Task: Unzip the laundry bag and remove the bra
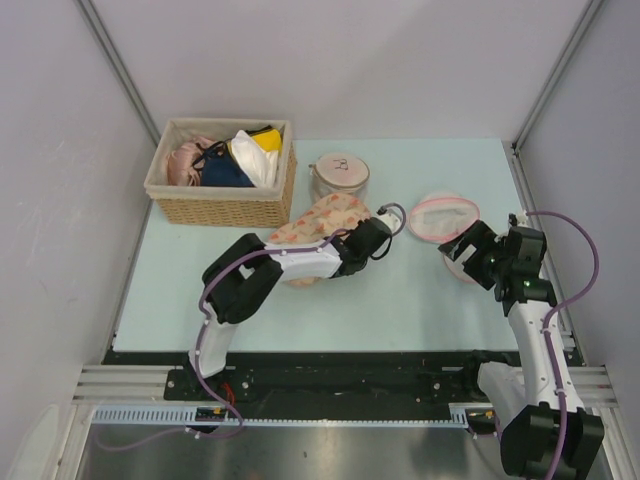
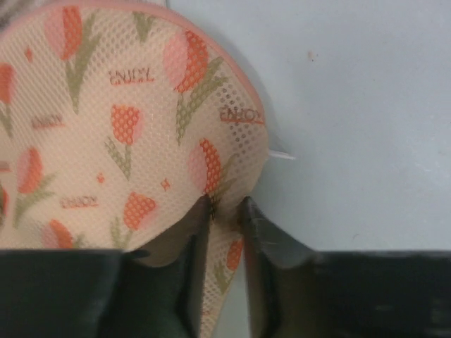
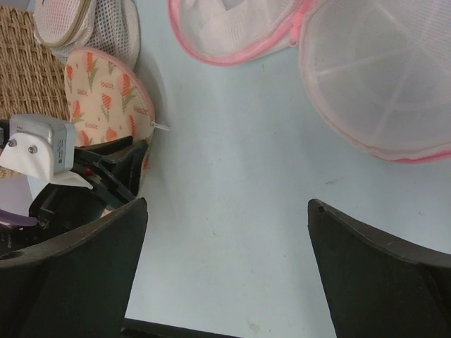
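Peach mesh laundry bag [image 2: 127, 141] edge is pinched in the left claw [image 2: 225, 205]. The right claw [image 3: 227, 208] gapes empty. Gripping fabric instead of the zipper [image 2: 238, 76] would likely just drag the bag.

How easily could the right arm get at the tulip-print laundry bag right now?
Probably yes: bare table lies between the open right gripper and the laundry bag, though the left gripper pinches its edge, crowding that side.
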`<state>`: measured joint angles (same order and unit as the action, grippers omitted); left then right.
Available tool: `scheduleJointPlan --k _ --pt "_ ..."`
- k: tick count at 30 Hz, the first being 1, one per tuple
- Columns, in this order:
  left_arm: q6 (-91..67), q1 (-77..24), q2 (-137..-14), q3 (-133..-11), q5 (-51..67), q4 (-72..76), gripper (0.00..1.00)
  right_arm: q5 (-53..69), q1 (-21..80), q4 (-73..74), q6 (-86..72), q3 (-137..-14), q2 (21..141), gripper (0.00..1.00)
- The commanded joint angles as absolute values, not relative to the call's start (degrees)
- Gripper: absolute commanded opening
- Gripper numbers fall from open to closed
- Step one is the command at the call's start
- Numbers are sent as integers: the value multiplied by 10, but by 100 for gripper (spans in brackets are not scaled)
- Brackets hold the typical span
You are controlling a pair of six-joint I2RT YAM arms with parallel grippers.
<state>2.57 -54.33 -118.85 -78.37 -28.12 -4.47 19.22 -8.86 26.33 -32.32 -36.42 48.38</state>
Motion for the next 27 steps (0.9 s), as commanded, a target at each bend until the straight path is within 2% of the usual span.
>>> scheduleJointPlan --k 1,2,3,9,11,16,17,21,27 --pt "48 -533 -1173 -799 -314 13 17 219 -91 264 -315 -363 468 100" --pt "42 -529 -1167 -799 -302 11 6 221 -91 259 -313 -363 462 99" --pt "37 -522 -1149 -799 -295 4 0 224 -91 257 -311 -363 459 100" --pt "-23 -498 -1011 -781 -146 -81 0 252 -83 235 -295 -363 436 100" --pt "-48 -485 -980 -777 -96 -111 0 253 -50 207 -294 -363 429 99" --pt "-98 -437 -911 -762 14 -149 0 207 71 119 -306 -373 438 88" --pt "-102 -432 -904 -755 23 -141 0 196 122 108 -306 -381 446 86" --pt "-120 -419 -899 -744 50 -141 0 89 253 91 -281 -429 514 78" --pt "-130 -419 -902 -742 79 -143 0 14 318 98 -257 -494 583 75"
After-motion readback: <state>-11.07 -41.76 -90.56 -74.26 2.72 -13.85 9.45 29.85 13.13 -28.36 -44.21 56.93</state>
